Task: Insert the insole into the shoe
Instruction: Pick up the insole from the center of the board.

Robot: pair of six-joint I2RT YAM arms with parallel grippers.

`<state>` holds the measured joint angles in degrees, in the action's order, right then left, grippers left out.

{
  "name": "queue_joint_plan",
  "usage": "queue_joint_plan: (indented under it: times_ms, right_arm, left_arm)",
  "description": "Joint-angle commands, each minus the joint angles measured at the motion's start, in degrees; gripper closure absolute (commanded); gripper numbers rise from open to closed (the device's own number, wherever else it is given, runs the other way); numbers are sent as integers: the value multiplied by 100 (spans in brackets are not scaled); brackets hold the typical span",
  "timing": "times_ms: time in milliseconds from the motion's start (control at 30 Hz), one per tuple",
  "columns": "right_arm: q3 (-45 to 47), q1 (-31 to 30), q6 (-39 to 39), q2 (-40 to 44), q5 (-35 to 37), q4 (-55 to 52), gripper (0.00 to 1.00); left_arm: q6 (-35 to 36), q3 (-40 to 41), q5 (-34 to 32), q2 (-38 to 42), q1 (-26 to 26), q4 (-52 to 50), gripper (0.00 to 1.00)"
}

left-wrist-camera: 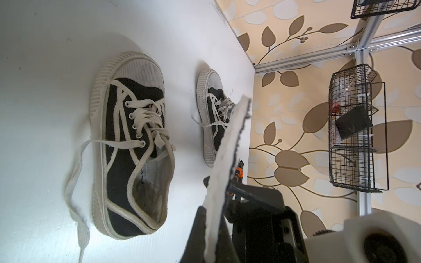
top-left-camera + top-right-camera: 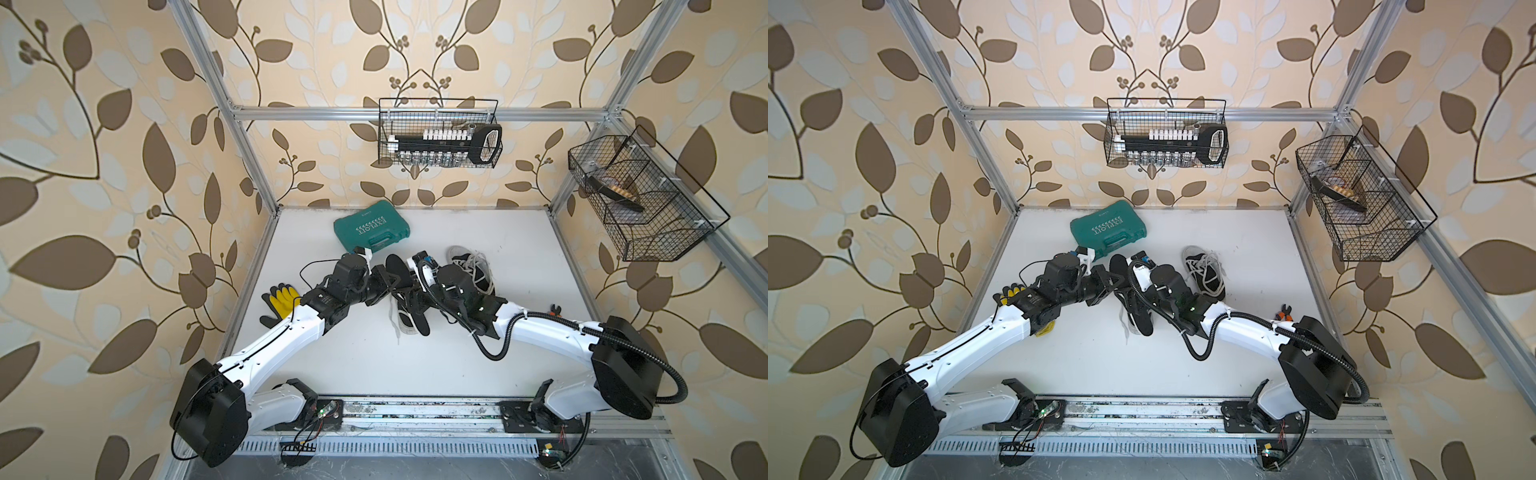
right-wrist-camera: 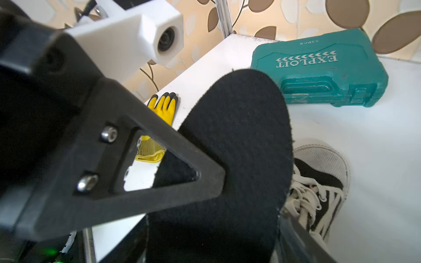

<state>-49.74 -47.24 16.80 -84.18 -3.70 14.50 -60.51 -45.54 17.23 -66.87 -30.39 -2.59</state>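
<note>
Insole (image 3: 227,141) not in yet. It is held off the table near the shoe (image 1: 127,145), clamped in the left gripper (image 1: 218,205). Right gripper (image 3: 211,248) straddles its other end; gripping or apart, cannot tell. Shoe mouth looks empty. Remaining, by my judgement: 1 insertion, then press flat.

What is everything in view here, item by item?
insole: 1, black top, white underside, held off the table
sneakers: 2, black with white toe caps and laces, on the table
tool case: 1, teal, back of table
work glove: 1, yellow and black, table's left edge
pliers: 1, orange-black handles, table's right edge
wire baskets: 2, black, back and right frame rails
table: 1, white, within the frame
left gripper: 1, black, shut on the insole
right gripper: 1, black, fingers flanking the insole, grip unclear
</note>
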Motion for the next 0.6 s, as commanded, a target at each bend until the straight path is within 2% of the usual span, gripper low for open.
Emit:
queue_joint_plan:
  times_ms: [0, 100, 200, 300, 400, 433, 500, 567]
  right_arm:
    - [46, 29, -62, 116, 29, 272, 32]
    - [26, 30, -80, 178, -25, 198, 42]
    - [-62, 29, -164, 195, -25, -140, 42]
    - [-41, 35, -242, 257, -7, -303, 37]
    - [-3, 31, -265, 314, 34, -370, 41]
    - [-25, 33, -276, 314, 37, -451, 43]
    - [-166, 37, -295, 283, 49, -736, 49]
    - [-320, 32, -335, 262, 69, -1070, 53]
  left_arm:
    - [-48, 79, 227, 115, -54, 157, 100]
    - [-35, 84, 245, 95, -47, 162, 100]
    - [-30, 80, 245, 95, -48, 145, 100]
    - [-32, 71, 237, 112, -50, 136, 100]
    - [-14, 71, 250, 105, -54, 145, 100]
    - [-16, 70, 262, 102, -49, 153, 96]
    - [-1, 70, 343, 71, -54, 220, 80]
    - [81, -49, 480, -6, -54, 172, 73]
